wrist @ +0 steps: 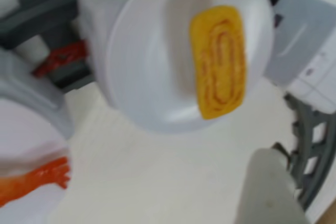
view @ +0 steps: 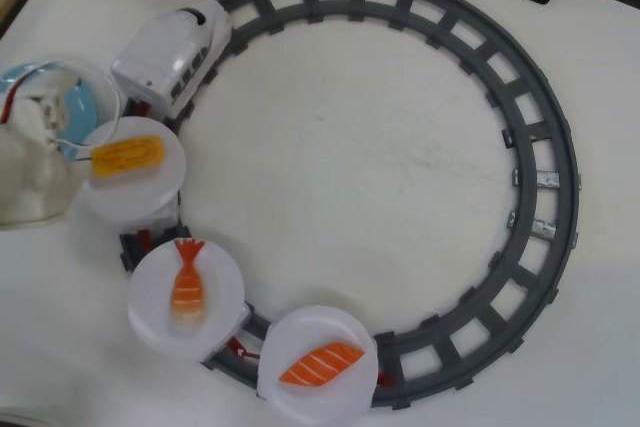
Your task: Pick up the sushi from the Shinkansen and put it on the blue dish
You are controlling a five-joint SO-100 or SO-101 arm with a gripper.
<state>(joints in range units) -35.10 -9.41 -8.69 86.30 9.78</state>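
White desk: the sushi rides the Shinkansen; mistiming the hand (its spread can't be told) could knock it off.

- You have one Shinkansen on one ring of grey track.
- You can count three white plates behind it: first, second, third.
- Three sushi pieces, one per plate: one yellow egg sushi, one shrimp piece, one salmon piece.
- One blue dish, partly hidden in the overhead view.
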